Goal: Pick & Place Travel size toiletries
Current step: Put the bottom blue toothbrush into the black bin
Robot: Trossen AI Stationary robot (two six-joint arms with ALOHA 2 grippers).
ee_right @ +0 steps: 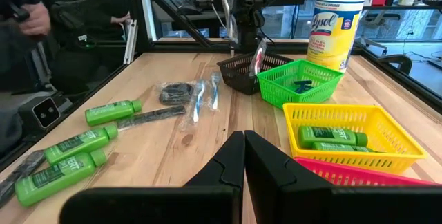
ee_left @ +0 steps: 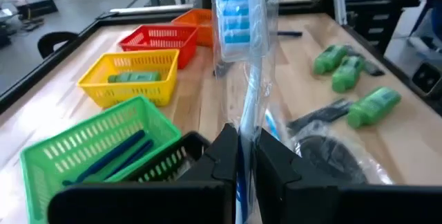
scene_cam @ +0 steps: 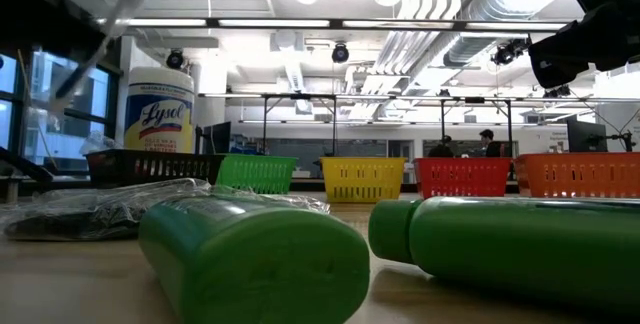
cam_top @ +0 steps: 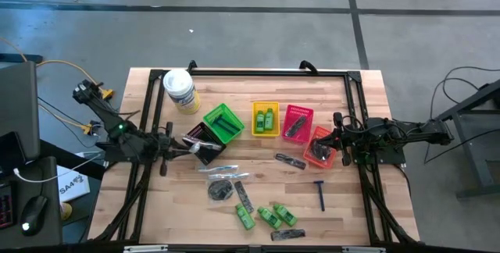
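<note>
Clamped on a clear-wrapped toothbrush (ee_left: 243,79), the left gripper (ee_left: 244,158) hangs over the black basket (cam_top: 205,137) at centre-left of the high view, while the right gripper (ee_right: 243,156), jaws pressed shut on nothing, waits by the orange basket (cam_top: 321,147) at right. That stick looks light and stiff, but its wrapper seems slick and crinkly, so a grip on the handle, not loose film, should serve best.

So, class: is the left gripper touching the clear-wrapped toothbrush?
Touching. In the left wrist view the left gripper is shut on the wrapped toothbrush, whose handle runs up from between the dark fingers with no gap.
</note>
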